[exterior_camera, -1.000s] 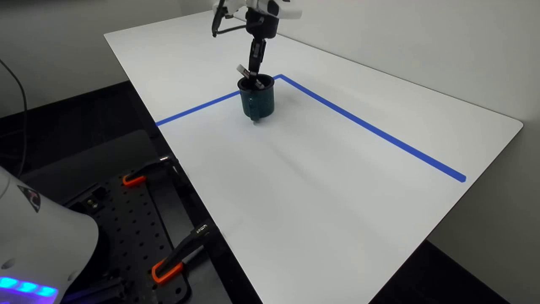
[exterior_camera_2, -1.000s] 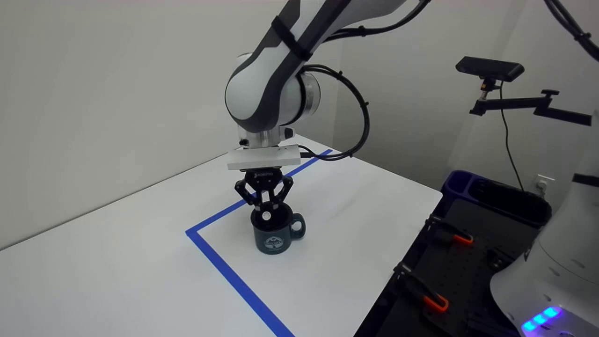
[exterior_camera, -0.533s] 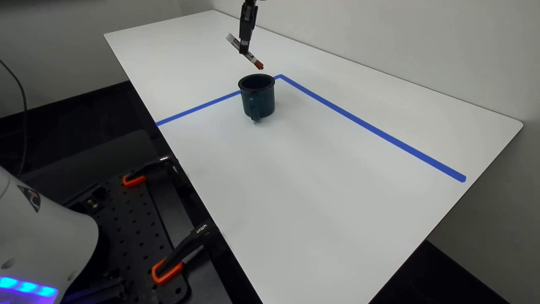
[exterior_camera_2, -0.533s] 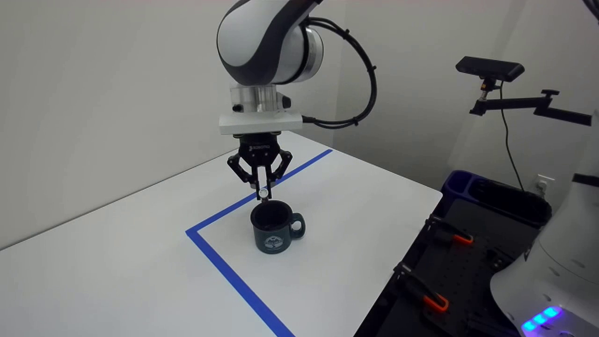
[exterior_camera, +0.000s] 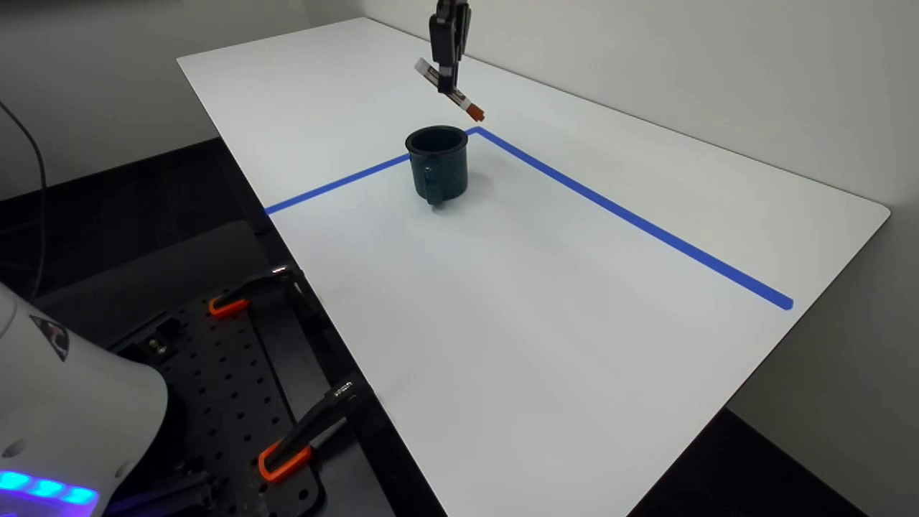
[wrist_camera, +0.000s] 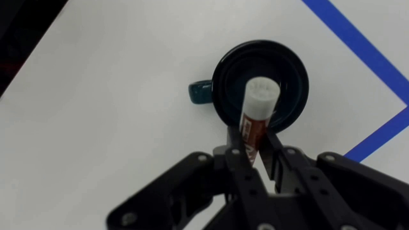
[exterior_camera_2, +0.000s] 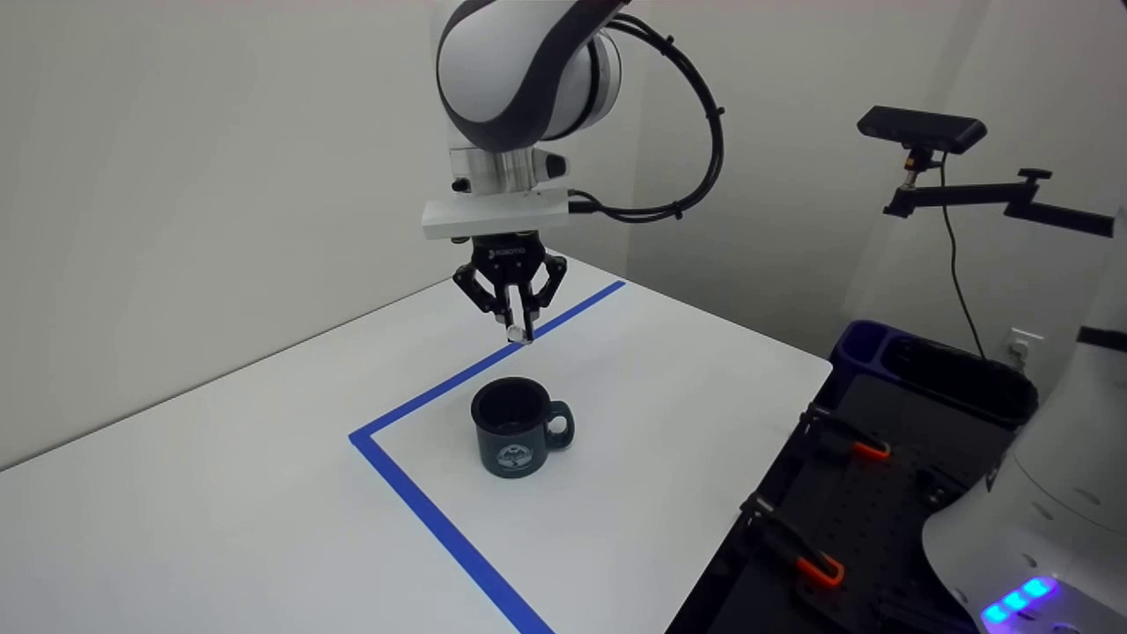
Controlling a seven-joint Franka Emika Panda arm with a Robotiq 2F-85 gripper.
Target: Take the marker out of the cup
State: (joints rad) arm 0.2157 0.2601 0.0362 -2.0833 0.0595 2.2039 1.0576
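Observation:
The marker, reddish-brown with white parts, is held tilted in the air above and beyond the cup in an exterior view [exterior_camera: 459, 98]. Its pale end shows at the fingertips in an exterior view [exterior_camera_2: 517, 335] and over the cup in the wrist view [wrist_camera: 258, 105]. My gripper [exterior_camera: 446, 80] is shut around the marker's middle; it also shows in an exterior view [exterior_camera_2: 520, 328] and in the wrist view [wrist_camera: 250, 135]. The dark teal cup [exterior_camera: 441, 172] stands upright on the table, below the gripper and apart from it. It also shows in an exterior view [exterior_camera_2: 513, 445] and in the wrist view [wrist_camera: 244, 68].
Blue tape lines [exterior_camera: 610, 205] mark the white table [exterior_camera: 546, 316]. A wall [exterior_camera: 689, 93] stands along the table's far side. Black clamps with orange parts [exterior_camera: 285, 459] sit at the edge near the robot base [exterior_camera: 72, 402].
The gripper has risen, lifting the marker up out of the cup, then shifted sideways, to the right in both exterior views. The cup has stayed in place.

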